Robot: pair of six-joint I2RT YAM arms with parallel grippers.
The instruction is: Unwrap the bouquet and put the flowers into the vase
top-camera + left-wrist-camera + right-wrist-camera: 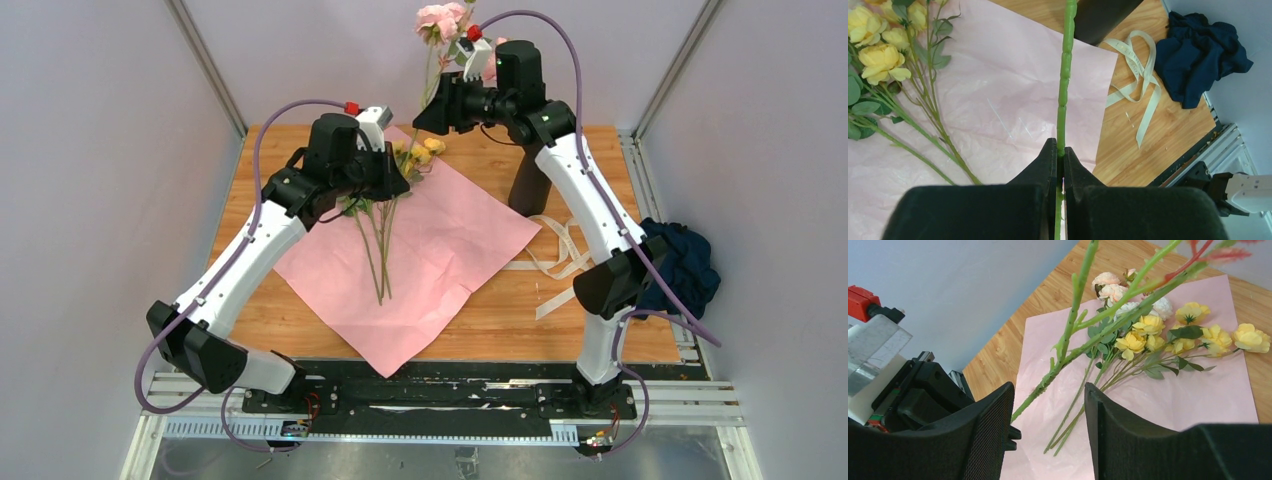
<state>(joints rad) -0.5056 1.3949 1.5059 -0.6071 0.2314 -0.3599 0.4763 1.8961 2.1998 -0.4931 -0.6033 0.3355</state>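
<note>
The small yellow and pale pink flowers [1133,342] lie loose at the centre of the frame on the pink wrapping paper [450,260], which is spread flat across the wooden table [520,312]. The cream ribbon [1147,112] is off and lies coiled on the bare wood toward the right, so the unwrapping looks done. The black vase [527,190] stands upright just beyond the paper's right corner, with no stems visible in it. Above the paper, the left gripper [1060,155] is clamped on the thick green rose stem [1063,90], whose pink roses [440,18] rise to the top centre of the overhead view. The right gripper [1049,387] straddles the same stem higher up, its fingers apart and not gripping. This appears to be a handover of the rose stem ahead of loading the vase. The next move likely calls for the right fingers to close on the stem before the left lets go, then for its cut end to be lined up over the narrow mouth. A dark blue cloth [685,265] sits at the right edge.
</note>
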